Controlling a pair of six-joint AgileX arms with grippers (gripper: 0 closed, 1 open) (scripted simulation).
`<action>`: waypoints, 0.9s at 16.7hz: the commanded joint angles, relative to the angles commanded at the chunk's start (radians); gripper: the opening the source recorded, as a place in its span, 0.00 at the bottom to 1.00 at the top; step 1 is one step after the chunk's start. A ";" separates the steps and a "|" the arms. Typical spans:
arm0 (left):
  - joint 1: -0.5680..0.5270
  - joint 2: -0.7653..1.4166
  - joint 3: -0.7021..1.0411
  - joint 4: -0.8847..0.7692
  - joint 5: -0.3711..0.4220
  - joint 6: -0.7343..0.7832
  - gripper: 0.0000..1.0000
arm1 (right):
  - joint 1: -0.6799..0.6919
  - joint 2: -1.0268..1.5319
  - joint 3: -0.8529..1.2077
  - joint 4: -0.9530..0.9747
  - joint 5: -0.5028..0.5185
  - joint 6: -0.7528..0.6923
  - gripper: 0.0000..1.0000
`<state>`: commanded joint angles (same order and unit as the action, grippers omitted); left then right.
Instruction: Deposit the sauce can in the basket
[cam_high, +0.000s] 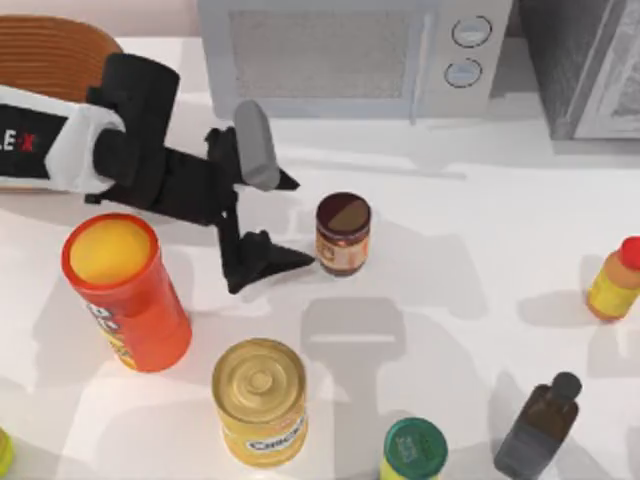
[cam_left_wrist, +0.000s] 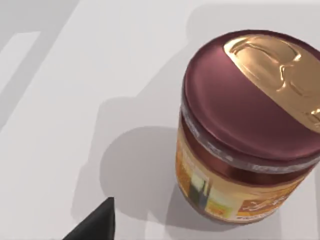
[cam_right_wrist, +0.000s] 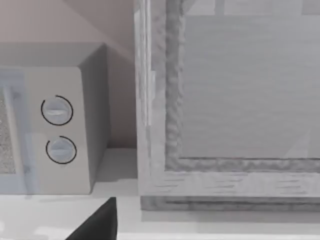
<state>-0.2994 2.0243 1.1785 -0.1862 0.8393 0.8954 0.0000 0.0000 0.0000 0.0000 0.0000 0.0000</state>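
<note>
The sauce can (cam_high: 343, 233) stands upright near the table's middle, a short jar with a dark brown lid and an orange-brown label. It looms large in the left wrist view (cam_left_wrist: 247, 130). My left gripper (cam_high: 296, 221) is just left of the can, open, its two dark fingers spread to either side of the can's left face without touching it. One fingertip (cam_left_wrist: 95, 226) shows beside the can's shadow. The woven basket (cam_high: 45, 55) sits at the far left corner, partly behind my left arm. One dark finger (cam_right_wrist: 97, 223) of my right gripper shows facing the microwave.
A tall red-orange canister (cam_high: 125, 292) and a gold-lidded yellow can (cam_high: 260, 400) stand in front of my left arm. A green-lidded can (cam_high: 413, 450), a dark bottle (cam_high: 540, 425) and a red-capped yellow bottle (cam_high: 617, 280) lie to the right. A microwave (cam_high: 350, 50) lines the back.
</note>
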 joint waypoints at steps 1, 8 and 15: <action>-0.004 0.019 0.016 -0.004 0.011 0.010 1.00 | 0.000 0.000 0.000 0.000 0.000 0.000 1.00; -0.003 0.027 0.024 -0.003 0.015 0.012 1.00 | 0.000 0.000 0.000 0.000 0.000 0.000 1.00; -0.125 0.116 0.082 0.130 -0.047 -0.127 1.00 | 0.000 0.000 0.000 0.000 0.000 0.000 1.00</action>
<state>-0.4243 2.1404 1.2607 -0.0559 0.7923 0.7688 0.0000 0.0000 0.0000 0.0000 0.0000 0.0000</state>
